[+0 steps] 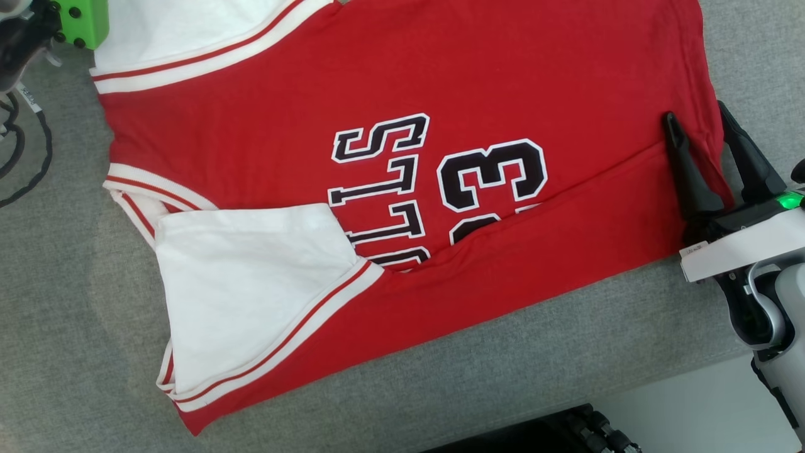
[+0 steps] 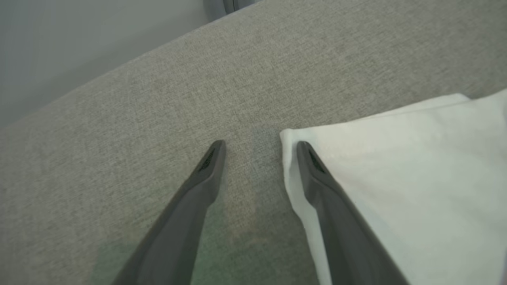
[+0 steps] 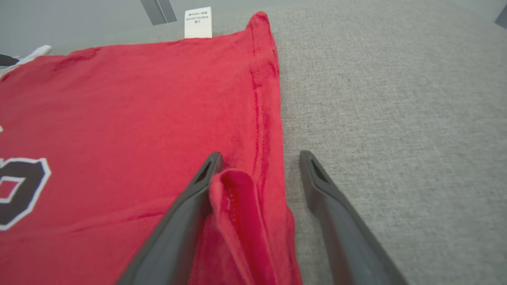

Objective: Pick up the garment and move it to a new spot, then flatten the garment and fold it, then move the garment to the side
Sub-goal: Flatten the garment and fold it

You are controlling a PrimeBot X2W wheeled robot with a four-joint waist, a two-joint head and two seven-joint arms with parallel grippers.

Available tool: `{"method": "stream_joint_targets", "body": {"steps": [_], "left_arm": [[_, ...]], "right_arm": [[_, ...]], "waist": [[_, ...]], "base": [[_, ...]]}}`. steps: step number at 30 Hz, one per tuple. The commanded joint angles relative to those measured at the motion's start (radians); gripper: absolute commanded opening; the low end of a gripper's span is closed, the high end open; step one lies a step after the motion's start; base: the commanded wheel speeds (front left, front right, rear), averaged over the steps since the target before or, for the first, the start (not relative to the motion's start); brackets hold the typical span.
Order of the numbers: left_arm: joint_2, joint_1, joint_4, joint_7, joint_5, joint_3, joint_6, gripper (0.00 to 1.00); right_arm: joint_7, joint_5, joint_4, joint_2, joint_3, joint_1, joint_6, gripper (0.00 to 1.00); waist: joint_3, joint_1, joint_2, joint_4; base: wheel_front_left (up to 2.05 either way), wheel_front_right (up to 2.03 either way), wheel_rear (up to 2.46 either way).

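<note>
The garment (image 1: 440, 82) is a red jersey with white sleeves and black lettering, spread on the grey cloth surface (image 1: 63, 314). Its near side is folded over, and a white sleeve (image 1: 251, 289) lies across the front. My right gripper (image 1: 696, 113) stands open at the hem on the right. In the right wrist view this gripper (image 3: 260, 156) straddles a raised fold of red hem (image 3: 237, 198), one finger on the jersey and the other on bare cloth. My left gripper (image 2: 260, 144) is open at a white sleeve corner (image 2: 416, 166), with its right finger lying on the sleeve's edge.
A green block (image 1: 85, 22) and dark cables (image 1: 25, 157) sit at the far left of the head view. The grey surface ends at the lower right, beside pale floor (image 1: 692, 402) and a black object (image 1: 566, 434). A white care label (image 3: 198, 23) sticks out past the jersey's far edge.
</note>
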Motion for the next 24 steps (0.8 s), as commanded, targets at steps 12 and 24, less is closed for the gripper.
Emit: {"method": "stream_joint_targets", "body": {"steps": [12, 24], "left_arm": [[0.0, -0.014, 0.009, -0.019, -0.013, -0.017, -0.02, 0.0], [0.0, 0.012, -0.075, -0.033, -0.05, -0.065, -0.045, 0.0]], "right_arm": [[-0.001, 0.016, 0.002, -0.01, 0.014, -0.045, -0.001, 1.0], [0.261, 0.151, 0.172, -0.094, 0.135, -0.342, -0.001, 1.0]], "waist": [[-0.001, -0.0001, 0.0, -0.008], [-0.095, -0.0001, 0.0, 0.036]], "base": [[0.0, 0.0, 0.0], [0.0, 0.0, 0.0]]}}
